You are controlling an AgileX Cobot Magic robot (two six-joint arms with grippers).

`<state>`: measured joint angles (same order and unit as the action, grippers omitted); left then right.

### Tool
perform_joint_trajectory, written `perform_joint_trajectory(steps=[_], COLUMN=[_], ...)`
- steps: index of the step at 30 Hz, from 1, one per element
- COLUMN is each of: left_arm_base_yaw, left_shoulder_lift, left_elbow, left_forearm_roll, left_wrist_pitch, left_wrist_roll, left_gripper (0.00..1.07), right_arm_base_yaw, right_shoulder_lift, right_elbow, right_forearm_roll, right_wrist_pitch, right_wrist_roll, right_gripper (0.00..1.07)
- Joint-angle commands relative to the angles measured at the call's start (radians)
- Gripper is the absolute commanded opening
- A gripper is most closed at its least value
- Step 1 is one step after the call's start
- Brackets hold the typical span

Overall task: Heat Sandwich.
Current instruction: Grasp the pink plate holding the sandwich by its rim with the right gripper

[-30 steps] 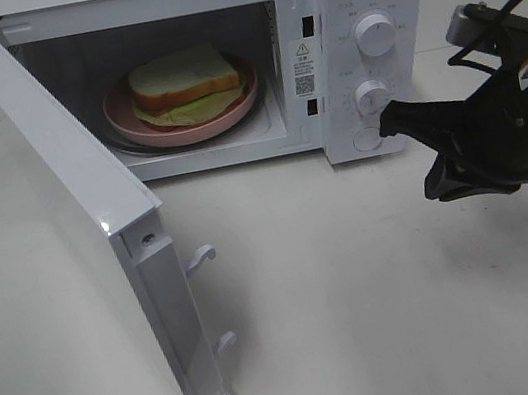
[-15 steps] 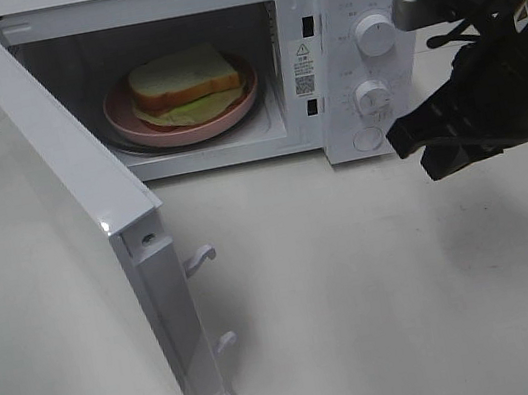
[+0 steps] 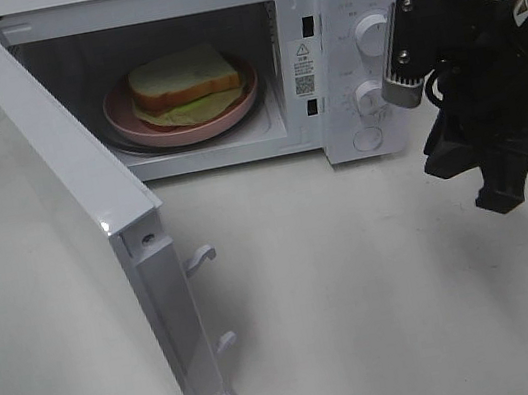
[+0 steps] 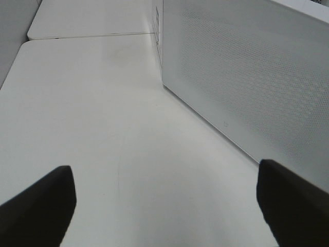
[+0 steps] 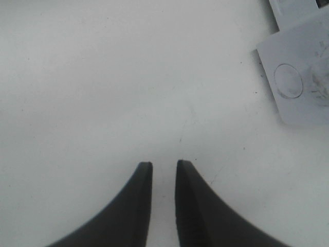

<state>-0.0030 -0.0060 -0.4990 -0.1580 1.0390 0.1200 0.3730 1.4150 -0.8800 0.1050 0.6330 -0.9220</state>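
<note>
The sandwich (image 3: 181,79), white bread with a tan crust and green filling, lies on a round pink plate (image 3: 135,126) inside the open microwave (image 3: 313,7). The microwave door (image 3: 70,189) stands swung out to the left. My right gripper (image 3: 503,203) hangs to the right of the microwave's control panel, pointing down at the table, empty. In the right wrist view its fingers (image 5: 163,164) stand almost together. My left gripper (image 4: 163,167) is open and empty, low over the table beside the door's perforated outer face (image 4: 247,77). It is out of the exterior view.
Two knobs (image 3: 374,35) and a round button (image 3: 367,139) sit on the microwave's right panel, close to my right arm. The door's latch hooks (image 3: 200,259) stick out at its free edge. The white table (image 3: 363,303) lies in front.
My right arm has pulled back from the lower knob and turned, so the gripper now points down instead of left. The sandwich, plate and door have not moved.
</note>
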Motion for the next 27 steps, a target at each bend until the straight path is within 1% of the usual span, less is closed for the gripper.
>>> perform_joint_trajectory(steps=[1, 2, 3, 4, 5, 6, 7, 8, 9, 10, 11, 12, 14, 15, 16, 17, 18, 20, 27], left_arm_base_yaw=[0.002, 0.002, 0.002, 0.002, 0.002, 0.002, 0.002, 0.002, 0.002, 0.002, 0.002, 0.002, 0.002, 0.002, 0.002, 0.002, 0.002, 0.002, 0.002], left_shoulder_lift=[-0.021, -0.021, -0.021, -0.021, -0.021, -0.021, -0.021, -0.021, -0.021, -0.021, -0.021, -0.021, -0.021, -0.021, -0.021, -0.021, -0.021, -0.021, -0.021], left_elbow=[0.004, 0.004, 0.004, 0.004, 0.004, 0.004, 0.004, 0.004, 0.004, 0.004, 0.004, 0.004, 0.004, 0.004, 0.004, 0.004, 0.004, 0.004, 0.004], left_forearm_roll=[-0.007, -0.007, -0.007, -0.007, -0.007, -0.007, -0.007, -0.007, -0.007, -0.007, -0.007, -0.007, -0.007, -0.007, -0.007, -0.007, -0.007, -0.007, -0.007], left_wrist_pitch=[-0.003, -0.003, -0.003, -0.003, -0.003, -0.003, -0.003, -0.003, -0.003, -0.003, -0.003, -0.003, -0.003, -0.003, -0.003, -0.003, -0.003, -0.003, -0.003], left_wrist_roll=[-0.005, -0.005, -0.005, -0.005, -0.005, -0.005, -0.005, -0.005, -0.005, -0.005, -0.005, -0.005, -0.005, -0.005, -0.005, -0.005, -0.005, -0.005, -0.005], left_gripper=[0.89, 0.89, 0.89, 0.89, 0.89, 0.89, 0.89, 0.89, 0.89, 0.89, 0.89, 0.89, 0.89, 0.89, 0.89, 0.89, 0.89, 0.89, 0.89], right_arm_base_yaw=[0.001, 0.001, 0.001, 0.001, 0.001, 0.001, 0.001, 0.001, 0.001, 0.001, 0.001, 0.001, 0.001, 0.001, 0.001, 0.001, 0.001, 0.001, 0.004], right_shoulder_lift=[-0.01, -0.01, -0.01, -0.01, -0.01, -0.01, -0.01, -0.01, -0.01, -0.01, -0.01, -0.01, -0.01, -0.01, -0.01, -0.01, -0.01, -0.01, -0.01], right_elbow=[-0.006, -0.006, -0.006, -0.006, -0.006, -0.006, -0.006, -0.006, -0.006, -0.006, -0.006, -0.006, -0.006, -0.006, -0.006, -0.006, -0.006, -0.006, -0.006], right_forearm_roll=[0.002, 0.002, 0.002, 0.001, 0.001, 0.001, -0.003, -0.019, -0.025, -0.025, -0.025, -0.025, -0.025, -0.025, -0.025, -0.025, -0.025, -0.031, -0.047], right_wrist_pitch=[0.009, 0.009, 0.015, 0.025, 0.03, 0.03, 0.036, 0.041, 0.037, 0.035, 0.035, 0.034, 0.035, 0.035, 0.035, 0.035, 0.035, 0.034, 0.038], right_wrist_roll=[-0.127, -0.127, -0.158, -0.214, -0.236, -0.236, -0.262, -0.294, -0.303, -0.302, -0.302, -0.299, -0.299, -0.299, -0.299, -0.298, -0.295, -0.28, -0.275], right_gripper=[0.24, 0.24, 0.27, 0.32, 0.35, 0.35, 0.39, 0.47, 0.52, 0.56, 0.56, 0.65, 0.77, 0.81, 0.81, 0.9, 0.92, 0.95, 0.93])
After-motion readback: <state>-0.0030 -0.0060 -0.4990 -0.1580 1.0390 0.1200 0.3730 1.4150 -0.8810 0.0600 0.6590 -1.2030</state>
